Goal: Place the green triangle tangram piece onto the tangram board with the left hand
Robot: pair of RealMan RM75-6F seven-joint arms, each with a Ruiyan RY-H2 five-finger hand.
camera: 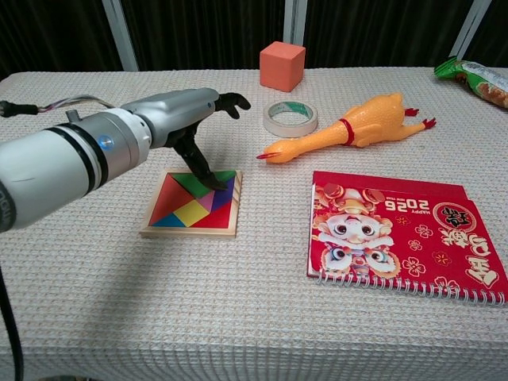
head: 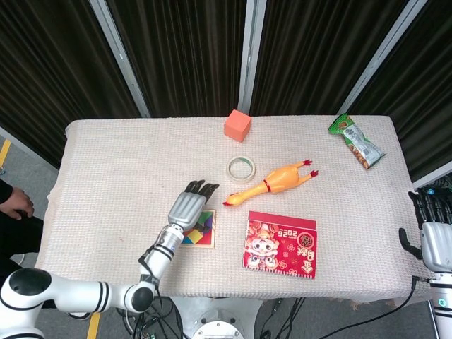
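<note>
I am looking at a task that seems nearly finished: the green triangle tangram piece (camera: pixel 203 180) is lying in the far edge of the tangram board (camera: pixel 193 205), apparently flat and level with the red, yellow, purple and blue pieces around it, so I judge the placing itself to be done or all but done. My left robot hand (camera: pixel 208 119) is hovering over the board's far side with its upper fingers spread out toward the tape roll (camera: pixel 290 117), while one dark finger (camera: pixel 203 163) is reaching down and its tip is over the purple piece, past the green one's middle; I am reading that as not gripping, so the hand is holding nothing. In the head view the left robot hand (head: pixel 188 208) is covering the board's left part, so I cannot confirm from there that the piece is fully seated. What I think is remaining is to check the seating and lift the finger away. The triangle's long edge is running along the board's far rim, left to right as I see it from the chest camera, and its apex is pointing toward me, into the board's centre. My right robot hand (head: pixel 433 229) is waiting off the bench (head: pixel 106 162) at its right end, fingers apart and empty.
</note>
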